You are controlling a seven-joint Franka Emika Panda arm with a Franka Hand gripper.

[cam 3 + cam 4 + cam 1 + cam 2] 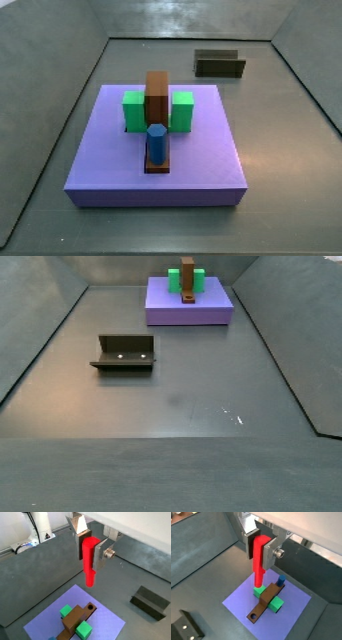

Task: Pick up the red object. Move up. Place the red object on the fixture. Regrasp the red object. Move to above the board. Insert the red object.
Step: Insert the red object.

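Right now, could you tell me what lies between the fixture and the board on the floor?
Nothing: in both side views the grey floor between the fixture and the board is bare. The gripper is out of the side views; both wrist views show it holding the red object.

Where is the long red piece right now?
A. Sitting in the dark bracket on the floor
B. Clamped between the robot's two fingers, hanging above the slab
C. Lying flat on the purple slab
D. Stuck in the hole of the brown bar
B: in both wrist views the red object hangs clamped in the gripper, above the board, while the fixture sits empty.
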